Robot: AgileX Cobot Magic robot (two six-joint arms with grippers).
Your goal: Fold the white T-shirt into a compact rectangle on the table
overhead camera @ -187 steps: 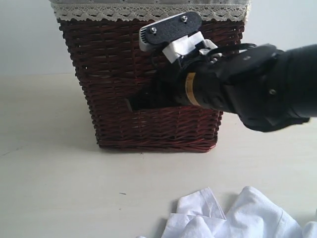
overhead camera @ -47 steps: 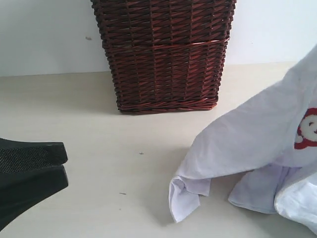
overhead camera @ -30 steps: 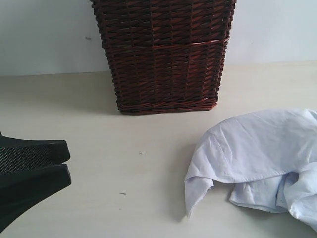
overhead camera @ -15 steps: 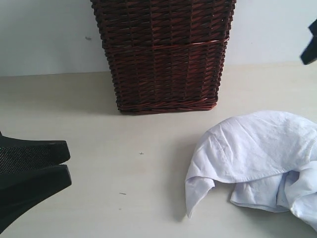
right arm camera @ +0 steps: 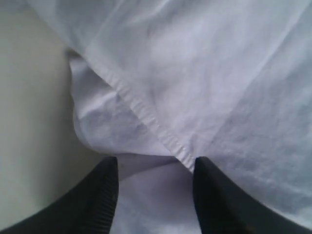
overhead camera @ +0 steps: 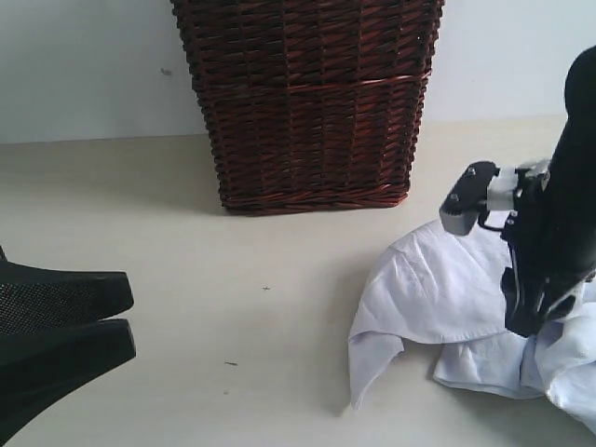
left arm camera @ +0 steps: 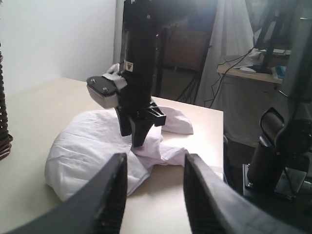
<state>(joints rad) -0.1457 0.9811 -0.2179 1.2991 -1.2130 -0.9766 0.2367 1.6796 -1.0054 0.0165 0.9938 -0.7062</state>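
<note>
1. Plainly, the shirt (overhead camera: 447, 289) lies crumpled on the table (overhead camera: 186, 242), in front and to the right of the basket (overhead camera: 307, 102). It runs past the exterior view's right edge.
2. It looks light, soft and limp. It will likely sag and drag rather than keep a shape, and slide easily on the smooth top.
3. The stitched hem (right arm camera: 151, 122) seems the best hold, since its doubled cloth should pinch firmly.
4. The right gripper (right arm camera: 155, 195) stands upright over the heap. Its jaws are partly apart with cloth showing between them, and nothing looks clamped.
5. The left gripper (left arm camera: 153, 185) sits high, well apart from the shirt, modestly spread and empty.
6. Bare table left of the shirt gives room to spread it. The basket is near behind, and the left wrist view shows a table edge just past the shirt.
</note>
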